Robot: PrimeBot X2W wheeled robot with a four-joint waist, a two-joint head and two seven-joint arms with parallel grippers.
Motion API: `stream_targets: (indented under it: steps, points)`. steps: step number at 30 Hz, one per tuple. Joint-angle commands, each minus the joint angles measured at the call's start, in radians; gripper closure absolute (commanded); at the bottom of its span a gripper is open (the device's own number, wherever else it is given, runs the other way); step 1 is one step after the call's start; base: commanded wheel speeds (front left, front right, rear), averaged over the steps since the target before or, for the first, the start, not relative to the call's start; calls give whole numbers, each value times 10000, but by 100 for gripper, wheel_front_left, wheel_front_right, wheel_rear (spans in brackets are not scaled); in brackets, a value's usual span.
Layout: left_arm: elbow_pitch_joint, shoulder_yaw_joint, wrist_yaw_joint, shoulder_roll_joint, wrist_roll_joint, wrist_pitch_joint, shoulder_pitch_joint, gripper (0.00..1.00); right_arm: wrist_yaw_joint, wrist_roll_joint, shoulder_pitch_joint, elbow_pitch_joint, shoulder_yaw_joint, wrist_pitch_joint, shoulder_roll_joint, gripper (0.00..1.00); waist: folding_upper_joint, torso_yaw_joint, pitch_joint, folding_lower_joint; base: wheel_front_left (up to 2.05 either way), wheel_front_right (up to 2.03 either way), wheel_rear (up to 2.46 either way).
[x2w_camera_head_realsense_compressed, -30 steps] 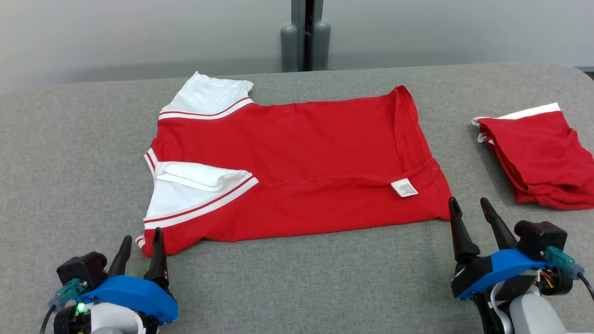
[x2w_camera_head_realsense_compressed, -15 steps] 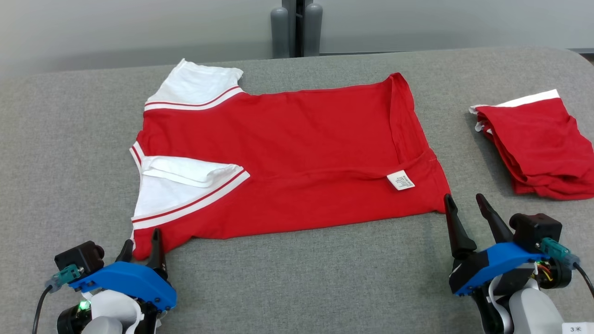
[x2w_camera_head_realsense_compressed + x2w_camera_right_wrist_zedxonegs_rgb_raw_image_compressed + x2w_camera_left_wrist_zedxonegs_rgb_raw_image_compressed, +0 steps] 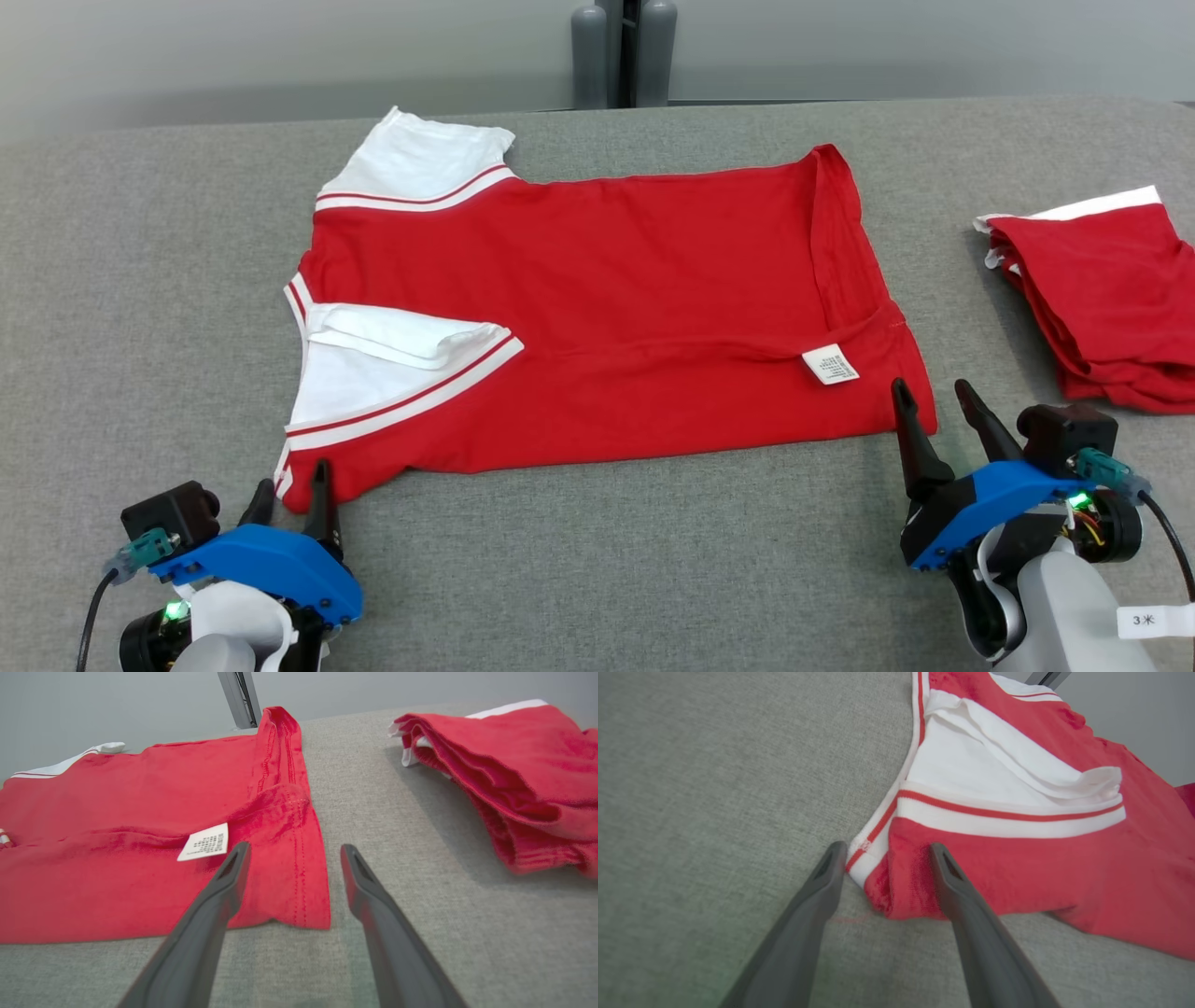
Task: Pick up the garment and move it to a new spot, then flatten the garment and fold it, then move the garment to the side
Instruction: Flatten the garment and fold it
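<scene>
Red garment (image 3: 607,308) with white striped sleeves lies flat, only its near side folded in. Left gripper (image 3: 294,474), jaws apart, brackets its shoulder corner; right gripper (image 3: 930,385), jaws apart, its hem corner.

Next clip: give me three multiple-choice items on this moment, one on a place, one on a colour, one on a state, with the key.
1. Where does the folded red garment lie on the grey table?
A. To the robot's right of the spread red T-shirt
B. To its left
C. On top of it

2. What colour are the T-shirt's sleeves?
A. Blue
B. White with a red stripe
C. All red

3. How do the jaws of the left gripper and right gripper stand?
A. Both shut on cloth
B. One open, one shut
C. Both open

Key: A, it lies apart at the head view's right edge; B, both sleeves are white with a red stripe; C, each wrist view shows the jaws apart at a near corner of the T-shirt.
</scene>
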Motion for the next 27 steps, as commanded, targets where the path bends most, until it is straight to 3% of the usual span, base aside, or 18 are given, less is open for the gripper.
stream_targets:
  steps: [1,3,4,12,13,14,15,17,18,27]
  points:
    - [136,-142,-80,-112,-74,49,75,53,1,-42,-200,188,-70,-20,-35,0,-1,37,10,0,0,0,0]
    - [151,-210,-172,-158,-53,-49,-48,95,1,-94,-312,475,-171,18,-37,0,-1,64,11,0,0,0,0]
    - [149,-253,-243,-195,-40,-94,-102,100,1,-95,-370,636,-214,48,-37,0,-1,72,7,0,0,0,0]
    - [-70,-281,-458,-194,67,-636,-420,100,1,30,-973,2145,-220,164,-34,0,-1,125,-55,0,0,0,0]
    - [-100,-274,-488,-172,80,-692,-434,100,1,82,-1053,2333,-147,163,-34,6,-1,140,-67,0,0,0,0]
    - [-132,-265,-487,-161,82,-743,-457,100,1,157,-1119,2520,-61,162,-28,52,-1,159,-88,0,0,0,0]
    - [-179,-254,-509,-143,87,-807,-472,100,2,261,-1172,2694,49,170,-17,70,-1,173,-112,0,0,0,0]
    - [-269,-218,-532,-134,65,-913,-461,100,1,642,-1264,2926,273,61,-15,94,-1,188,-189,0,0,0,0]
    - [-321,-201,-550,-115,51,-972,-428,100,1,801,-1307,3006,366,-31,-22,100,-1,184,-241,0,0,0,0]
    - [-1660,-111,-519,308,36,-974,471,100,1,1251,-919,2605,623,-769,-37,100,-1,40,-990,0,0,0,0]
